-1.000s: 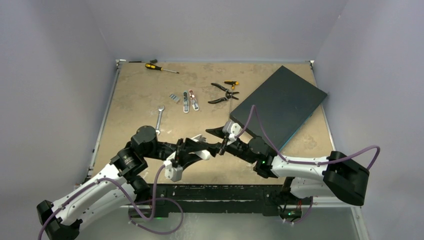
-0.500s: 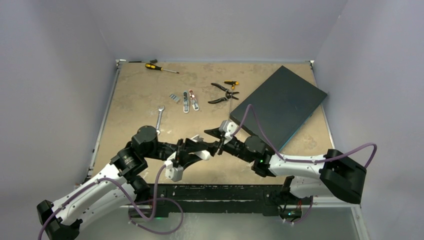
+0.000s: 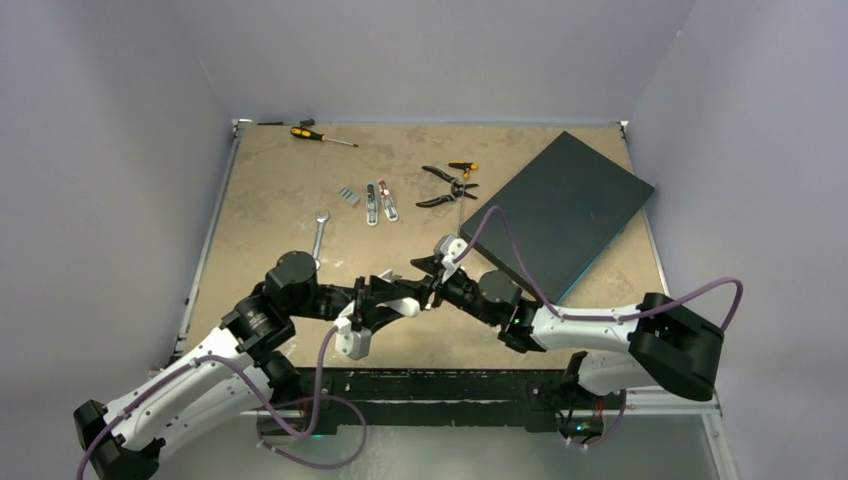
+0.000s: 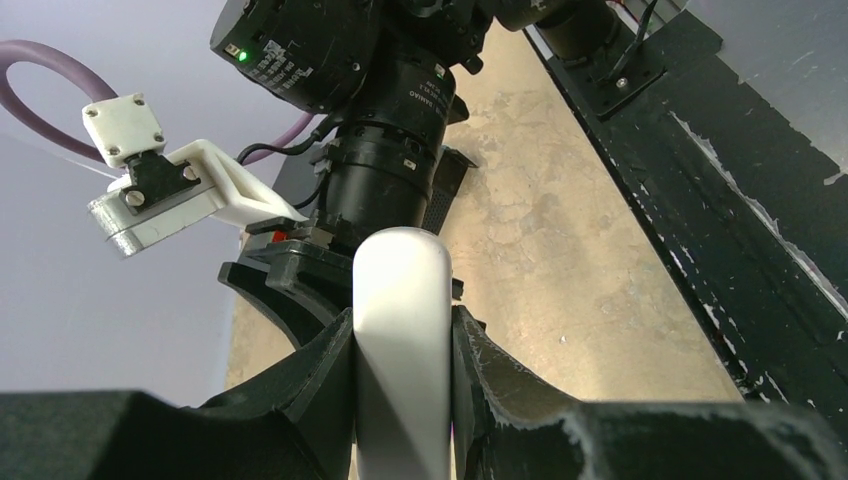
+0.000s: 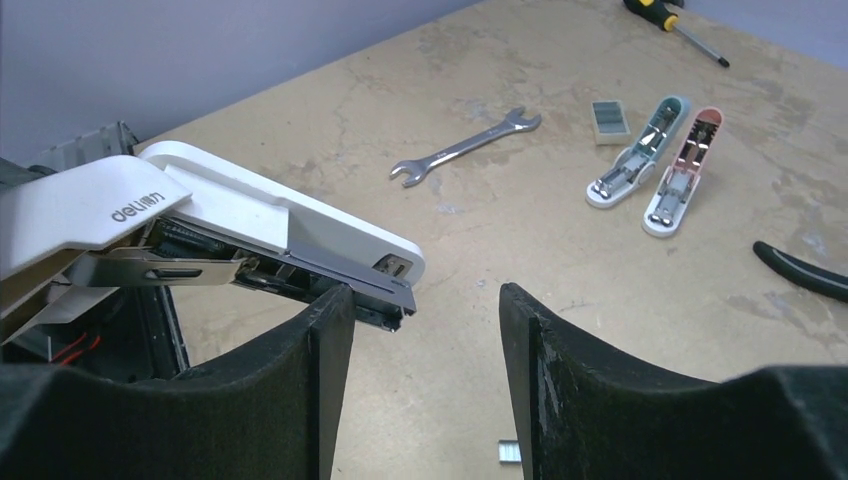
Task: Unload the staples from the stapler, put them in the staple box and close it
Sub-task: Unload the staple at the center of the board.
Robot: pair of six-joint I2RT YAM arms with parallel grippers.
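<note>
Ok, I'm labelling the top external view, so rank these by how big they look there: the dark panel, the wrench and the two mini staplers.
1. Dark panel
2. Wrench
3. Teal mini stapler and pink mini stapler: they look alike, so I won't rank them.

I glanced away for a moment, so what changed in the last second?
The right pincer, open, edged left, closer to the front end of the white stapler. Nothing was grabbed or released. The left pincer stays clamped on the stapler; the wrench has not moved.
</note>
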